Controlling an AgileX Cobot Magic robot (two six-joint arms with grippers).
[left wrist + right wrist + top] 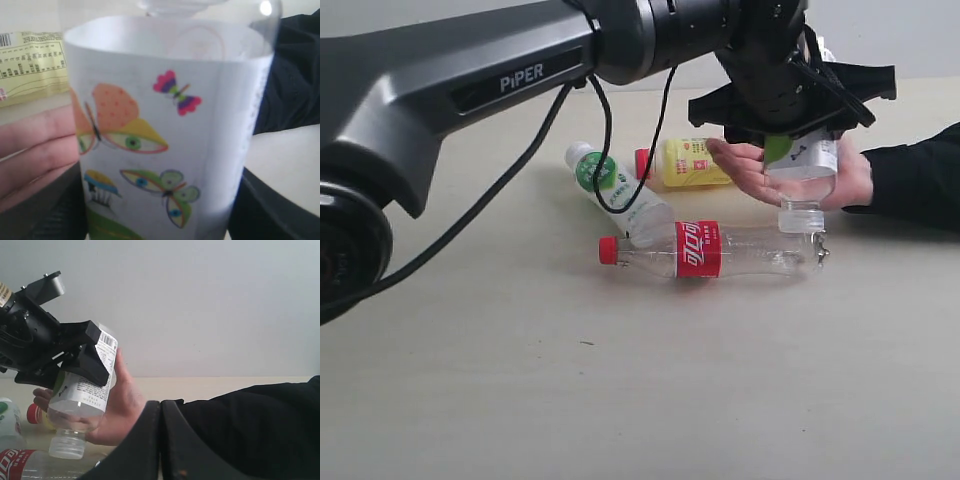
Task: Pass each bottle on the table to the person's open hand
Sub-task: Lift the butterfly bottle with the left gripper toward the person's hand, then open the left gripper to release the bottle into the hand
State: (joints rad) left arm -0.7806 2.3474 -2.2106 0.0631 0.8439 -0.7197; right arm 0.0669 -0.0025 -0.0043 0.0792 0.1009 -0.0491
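My left gripper (800,140) is shut on a white-labelled bottle (803,170) that hangs cap down against the person's open hand (750,170). The left wrist view is filled by this bottle (165,135) with butterfly prints, a dark finger on each side, and the hand (35,145) beside it. On the table (620,400) lie a clear bottle with red label and cap (710,250), a yellow bottle with red cap (692,162) and a white-capped bottle with a green circle (615,190). My right gripper (160,410) is shut and empty.
The person's black sleeve (920,180) lies on the table at the right and fills much of the right wrist view (260,430). A black cable (610,150) hangs from my left arm over the white-capped bottle.
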